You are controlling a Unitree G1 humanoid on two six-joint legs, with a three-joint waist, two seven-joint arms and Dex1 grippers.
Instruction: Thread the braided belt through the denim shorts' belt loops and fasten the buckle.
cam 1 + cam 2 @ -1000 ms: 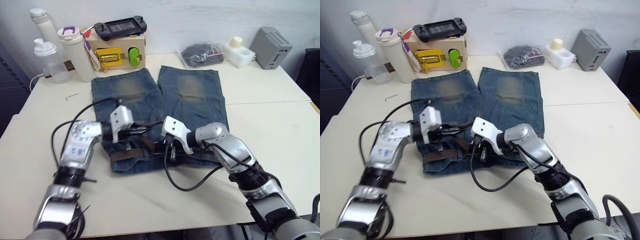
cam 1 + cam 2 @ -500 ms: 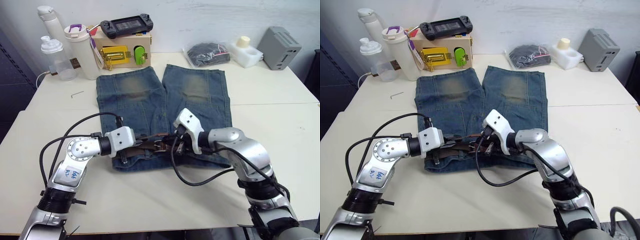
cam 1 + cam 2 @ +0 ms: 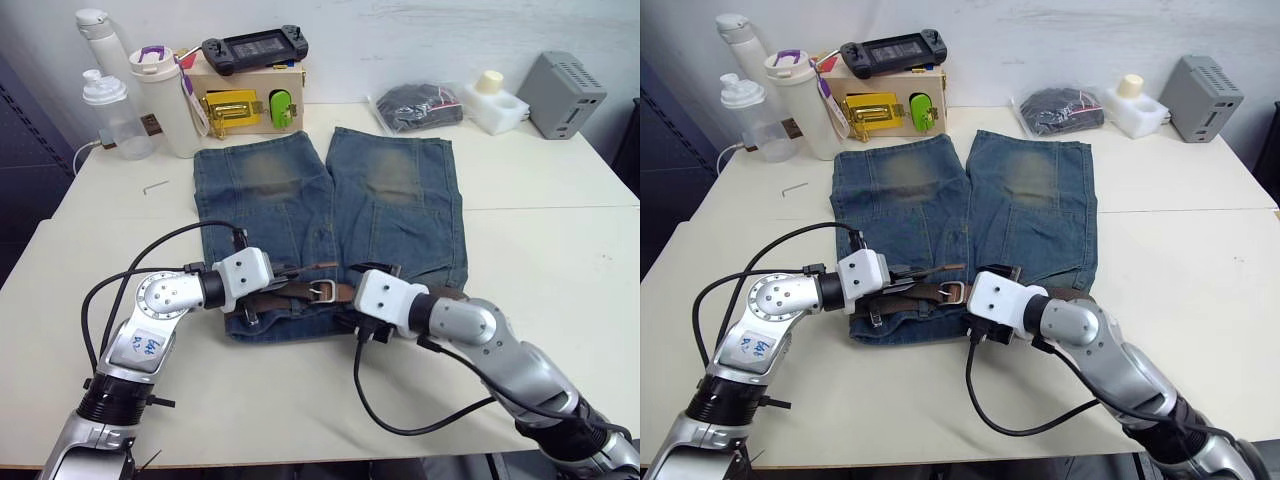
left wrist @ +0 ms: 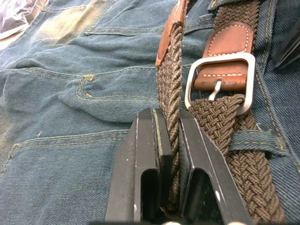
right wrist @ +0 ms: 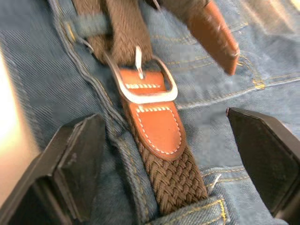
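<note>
**Belt end pinched at the buckle, right fingers spread over it**

Low over the near edge of the table (image 3: pixel 560 250), both forearms reach inward toward the waistband of the denim shorts (image 3: pixel 395 195), which lie flat with their legs pointing toward the far side. The left gripper (image 4: pixel 169 140) comes in from the robot's left, its fingers clamped together on the free end of the braided belt (image 4: pixel 169 93), whose tan leather tip stands up just past them. Just beside that pinch sits the buckle (image 4: pixel 220 82), with woven strap already passing through its frame and the prong lying across it. A belt loop (image 4: pixel 255 140) crosses the strap near the buckle.

The right gripper (image 5: pixel 159 154) hovers from the robot's right, its fingers (image 5: pixel 77 154) set wide apart on either side of the strap and buckle, touching neither.

Bare tabletop lies to the right of the shorts and along the near edge. At the far left stand three bottles (image 3: pixel 105 110), a wooden latch box (image 3: pixel 245 100) with a game console (image 3: pixel 255 48) on top; a black pouch (image 3: pixel 415 105) and a grey box (image 3: pixel 570 95) sit at the far right, well apart from the grippers.
</note>
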